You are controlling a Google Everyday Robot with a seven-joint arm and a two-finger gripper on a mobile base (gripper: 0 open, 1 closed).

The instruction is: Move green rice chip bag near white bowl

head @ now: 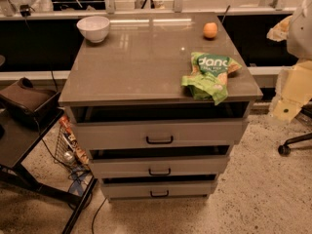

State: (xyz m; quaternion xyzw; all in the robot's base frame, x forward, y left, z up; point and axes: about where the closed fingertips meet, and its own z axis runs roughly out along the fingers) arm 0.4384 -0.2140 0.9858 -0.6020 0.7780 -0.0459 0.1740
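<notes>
Crumpled green rice chip bag (pixel 209 77) lies front-right, white bowl (pixel 93 28) back-left, pincer (pixel 291 94) far right.

The bowl (pixel 93 28) sits at the back-left corner of the worktop (pixel 146 67); the orange (pixel 210 30) near the back edge, rightward; the rice chip bag (pixel 209 76) at the front-right corner, overhanging the front edge. The gripper (pixel 287 104) hangs beyond the right edge.

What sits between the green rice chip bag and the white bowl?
Nothing: camera view shows bare cabinet top between green rice chip bag and white bowl. Orange fruit off that line, back right. Gripper is right of the cabinet.
</notes>
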